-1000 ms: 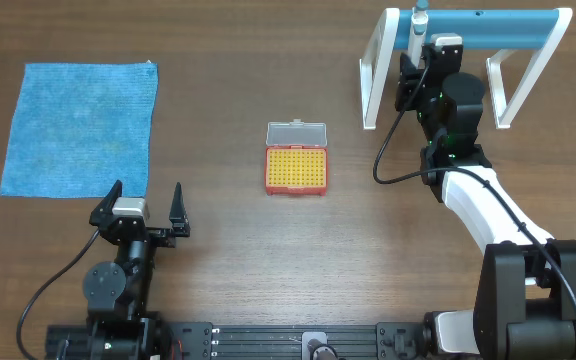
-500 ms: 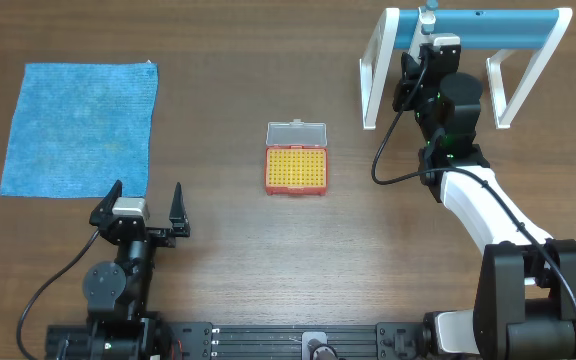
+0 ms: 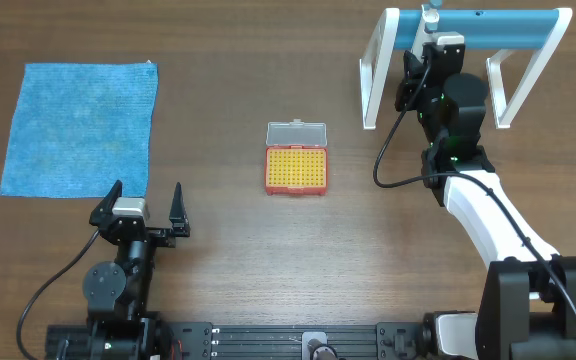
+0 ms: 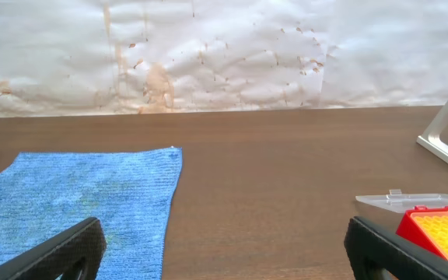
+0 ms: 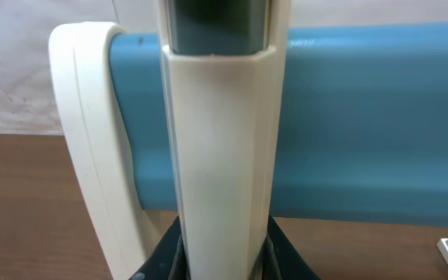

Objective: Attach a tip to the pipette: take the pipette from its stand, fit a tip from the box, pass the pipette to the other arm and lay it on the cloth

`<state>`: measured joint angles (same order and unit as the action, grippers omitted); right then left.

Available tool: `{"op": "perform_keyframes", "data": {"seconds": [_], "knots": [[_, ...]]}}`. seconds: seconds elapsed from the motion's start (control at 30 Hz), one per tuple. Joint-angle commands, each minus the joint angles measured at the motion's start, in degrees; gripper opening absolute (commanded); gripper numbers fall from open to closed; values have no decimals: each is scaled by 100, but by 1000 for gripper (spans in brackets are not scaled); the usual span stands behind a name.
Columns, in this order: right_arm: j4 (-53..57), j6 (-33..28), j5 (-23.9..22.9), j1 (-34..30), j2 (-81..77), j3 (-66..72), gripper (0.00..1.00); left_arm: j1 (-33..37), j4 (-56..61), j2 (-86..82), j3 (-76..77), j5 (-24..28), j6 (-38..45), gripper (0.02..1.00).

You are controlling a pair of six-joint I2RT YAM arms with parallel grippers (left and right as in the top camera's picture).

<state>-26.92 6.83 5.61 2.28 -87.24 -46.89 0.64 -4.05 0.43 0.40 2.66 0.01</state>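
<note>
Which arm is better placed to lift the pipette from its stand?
Right. The right gripper is at the stand, jaws closed around the pipette; the left gripper sits open near the cloth, far away.

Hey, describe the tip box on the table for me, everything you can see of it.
The tip box stands alone near the middle of the brown table, square to its edges. Its base looks like red-orange plastic and holds a yellow grid insert that fills the top. The clear lid is swung open and lies roughly level on the side away from the arm bases, still joined to the box. Only the table touches it.
</note>
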Motion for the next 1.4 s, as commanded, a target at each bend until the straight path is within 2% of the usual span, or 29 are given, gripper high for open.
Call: {"op": "perform_keyframes", "data": {"seconds": [0.03,0.2,0.3,0.37,0.5,0.57,0.67,0.93,1.03,1.13,1.23,1.3,1.4], "knots": [[-13,20,-46,33,420,-125,80,-28,-31,4,-9,83,70,998],[155,22,74,33,977,-125,80,-28,-31,4,-9,83,70,998],[315,35,745,35,1475,-125,82,-28,-31,4,-9,83,70,998],[323,181,1290,109,1773,-107,80,-28,-31,4,-9,83,72,998],[216,555,2094,358,2127,120,77,-28,-31,4,-9,85,70,998],[-282,822,2673,452,2258,511,75,-28,-31,4,-9,83,72,998],[-1191,1012,3158,608,2302,1139,80,-28,-31,4,-9,83,70,1000],[-2721,929,3235,1373,2140,2503,75,-28,-31,4,-9,83,72,998],[-2743,452,3237,1744,1899,2616,75,-28,-31,4,-9,83,70,998],[-2894,-474,3235,2090,1537,2616,77,-28,-31,4,-9,83,72,998],[-3058,-1139,3235,2260,1154,2614,75,-28,-31,4,-9,83,70,998],[-3390,-1211,3233,2271,857,2614,75,-28,-31,4,-9,85,72,1000],[-3847,-1209,2909,2271,527,2610,75,-28,-31,4,-9,83,72,998]]}}
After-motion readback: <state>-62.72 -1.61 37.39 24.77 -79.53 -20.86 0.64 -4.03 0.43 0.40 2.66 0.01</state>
